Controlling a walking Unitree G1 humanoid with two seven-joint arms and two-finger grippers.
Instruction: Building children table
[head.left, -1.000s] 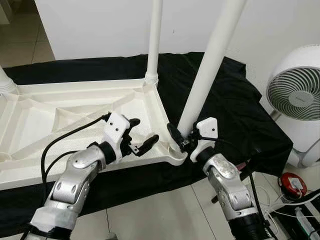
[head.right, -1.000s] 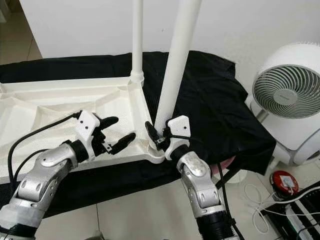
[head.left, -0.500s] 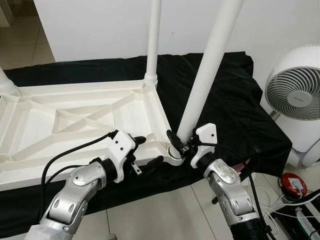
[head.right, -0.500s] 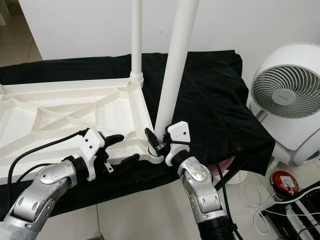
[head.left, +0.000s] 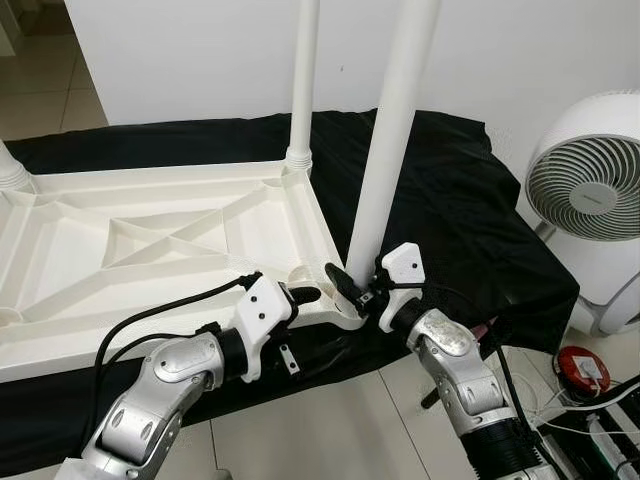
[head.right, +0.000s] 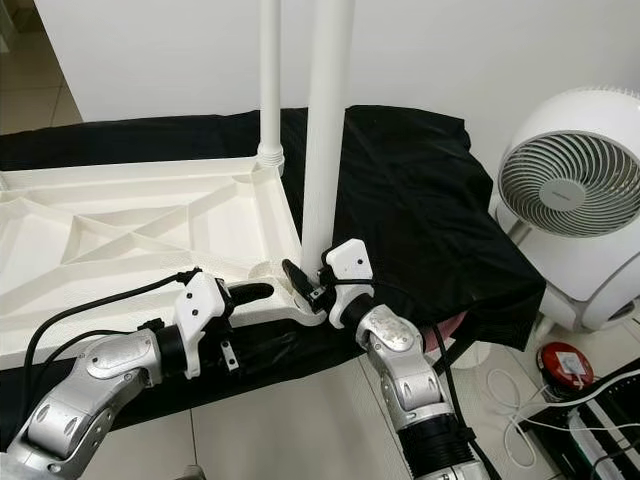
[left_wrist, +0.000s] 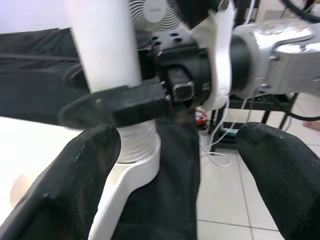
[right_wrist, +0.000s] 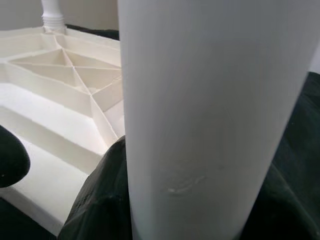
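Note:
The white tabletop (head.left: 150, 240) lies upside down on a black cloth (head.left: 450, 220). One white leg (head.left: 303, 80) stands in its far right corner. A second, thicker leg (head.left: 385, 170) stands upright in the near right corner socket (left_wrist: 135, 145), and my right gripper (head.left: 358, 288) is shut on its base. In the right wrist view this leg (right_wrist: 200, 110) sits between the dark fingers (right_wrist: 100, 200). My left gripper (head.left: 312, 322) is open at the tabletop's near edge, just left of that corner. One of its fingers lies over the rim, the other below it.
A white fan (head.left: 590, 200) stands on the floor to the right. Cables and a red-and-white device (head.left: 585, 370) lie below it. Another leg's base (head.left: 10, 170) shows at the far left corner. A white wall (head.left: 180, 50) runs behind the table.
The near leg has swung from tilted to upright in the corner socket, with my right gripper still on it. My left gripper has moved level to the tabletop's near edge by the corner.

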